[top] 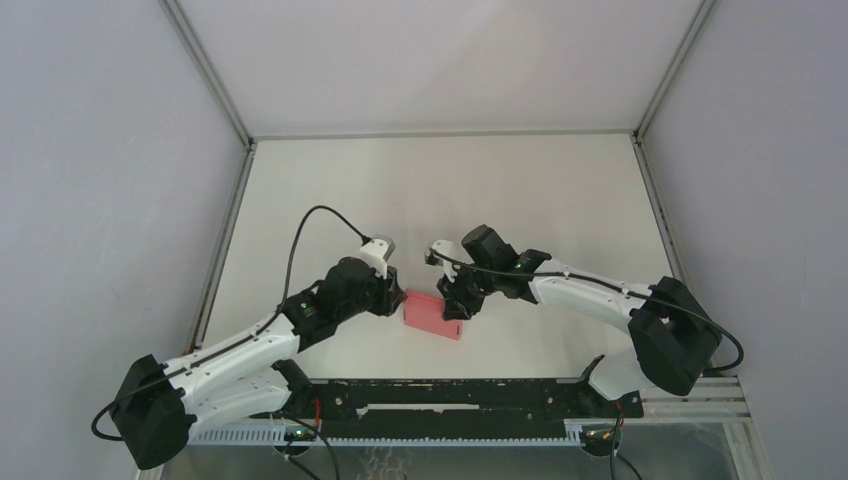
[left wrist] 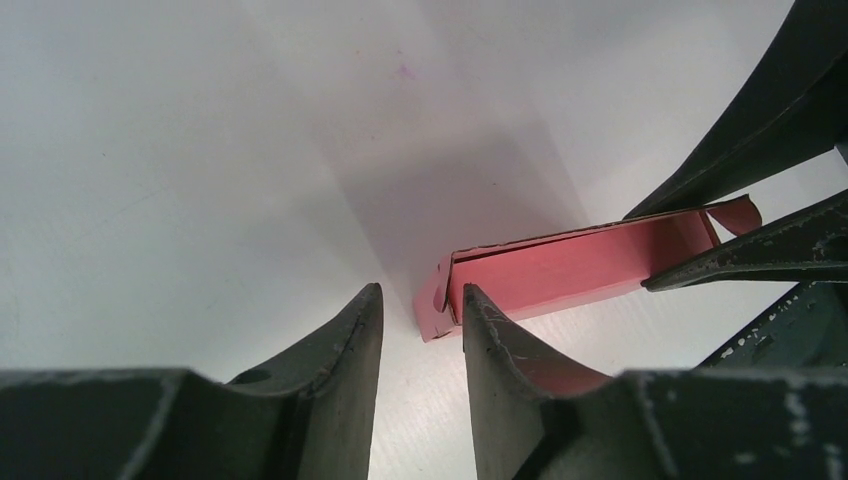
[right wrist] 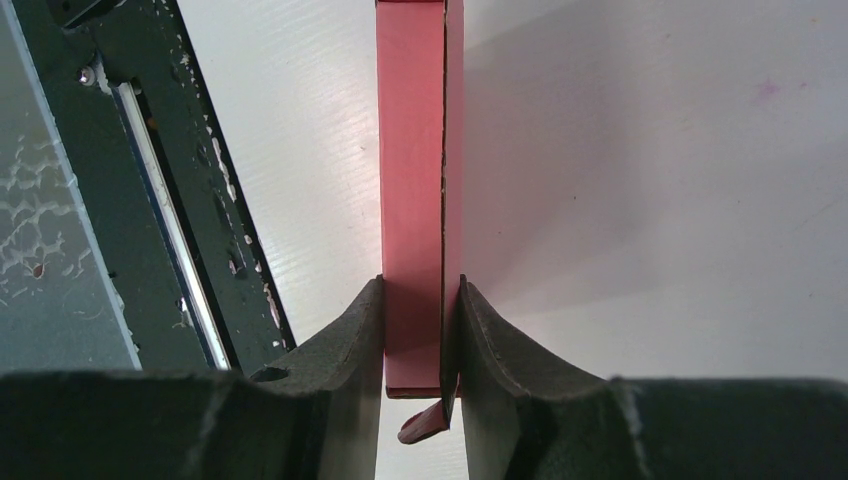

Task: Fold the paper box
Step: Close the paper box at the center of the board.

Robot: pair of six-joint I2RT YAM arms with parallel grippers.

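Paper box (top: pixel 433 314): pink thin card, folded up into a long slim carton. It lies on the white table (top: pixel 440 190) between the two arms, toward the 6 o'clock edge in the top view, with its long axis running from 10 to 4 o'clock.

Right gripper (top: pixel 458 305): at the box's 4 o'clock end. In the right wrist view its fingers (right wrist: pixel 350 330) press the box's two broad faces, a narrow clamp across its thickness. A small curled tuck tab (right wrist: pixel 420 425) pokes out between them at 6 o'clock.

Left gripper (left wrist: pixel 420 300): at the box's 10 o'clock end. The fingers stand a little apart with bare table showing in the gap. The box's end flap sits just past the tips and nothing is pinched.

Black rail (top: pixel 450 400): along the table's near edge, at 6 o'clock of the box.

Faint purple mark (left wrist: pixel 405 72): on the table, well apart from the box.
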